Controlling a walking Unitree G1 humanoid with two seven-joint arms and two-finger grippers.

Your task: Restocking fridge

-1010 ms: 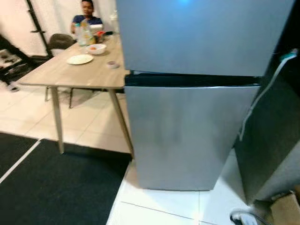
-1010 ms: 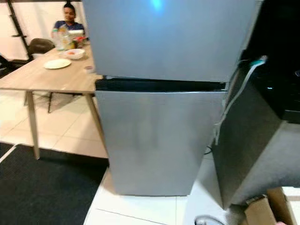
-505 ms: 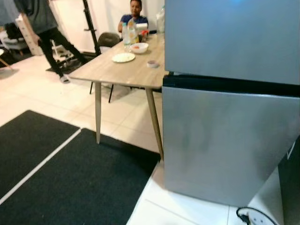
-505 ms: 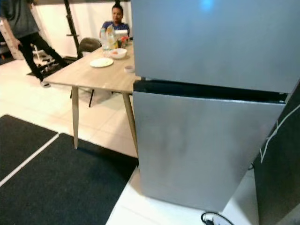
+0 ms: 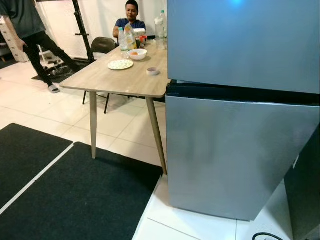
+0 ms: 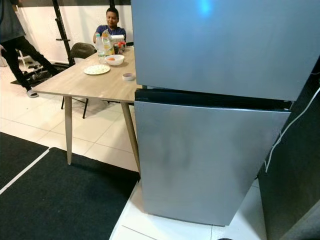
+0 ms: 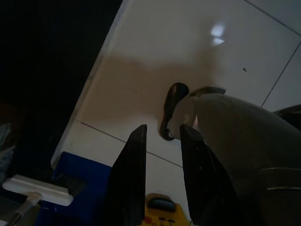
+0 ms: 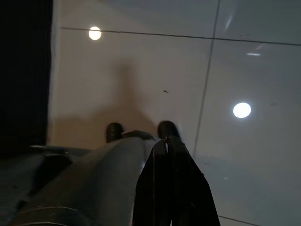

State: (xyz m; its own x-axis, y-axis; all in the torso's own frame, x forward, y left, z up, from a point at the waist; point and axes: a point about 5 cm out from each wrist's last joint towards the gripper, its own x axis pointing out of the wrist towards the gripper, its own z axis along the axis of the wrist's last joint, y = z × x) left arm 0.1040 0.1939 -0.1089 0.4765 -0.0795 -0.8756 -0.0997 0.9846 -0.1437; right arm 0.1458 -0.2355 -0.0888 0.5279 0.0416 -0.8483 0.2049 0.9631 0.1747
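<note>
A silver two-door fridge [image 5: 240,130] stands in front of me with both doors closed; a dark gap separates the upper door from the lower one. To its left, a wooden table [image 5: 105,80] carries bottles [image 5: 123,38], a white bowl [image 5: 137,54], a plate [image 5: 120,64] and a small roll [image 5: 152,71]. My left gripper [image 7: 162,129] hangs over the white floor tiles, open with nothing between its fingers. My right gripper [image 8: 167,141] also hangs over the tiles, its fingers shut together on nothing.
A person [image 5: 131,15] sits at the table's far end, and another person [image 5: 27,30] walks at the far left. A black mat [image 5: 65,195] covers the floor on the left. A dark cabinet [image 6: 300,175] with a white cable [image 6: 282,137] stands right of the fridge.
The camera has swung left and then a little back right, so the walking person came into view. The fridge stays closed.
</note>
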